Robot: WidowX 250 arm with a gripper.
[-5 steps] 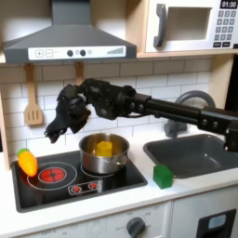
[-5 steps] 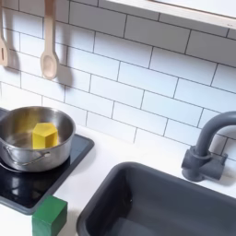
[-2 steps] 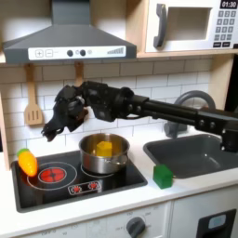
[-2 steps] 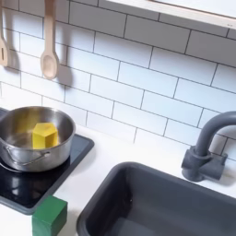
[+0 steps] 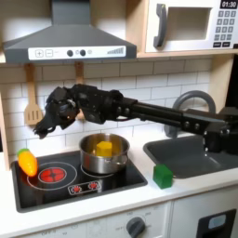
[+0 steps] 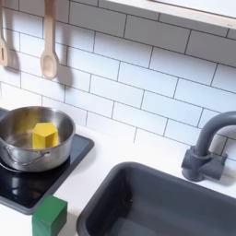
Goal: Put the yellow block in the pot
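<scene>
1. A toy kitchen with a black stovetop (image 5: 79, 181) set in a white worktop (image 5: 186, 191), seen in both exterior views.
2. The steel pot (image 5: 102, 155) stands on the stovetop's back burner; in the second exterior view it sits at the second exterior view's left (image 6: 20, 152).
3. The yellow block (image 5: 104, 147) rests inside the pot on its floor, clear of the walls in the second exterior view (image 6: 43, 135).
4. The black gripper (image 5: 48, 118) hangs above the stovetop, up and toward the first exterior view's left from the pot, touching nothing. Whether its fingers are spread or closed cannot be told.
5. An orange-yellow toy vegetable (image 5: 28, 163) lies at the stovetop's left edge.
6. A green cube (image 5: 164, 175) sits on the worktop between stovetop and dark sink (image 5: 200, 152).
7. Wooden spoons (image 6: 48, 41) hang on the white tiled wall.
</scene>
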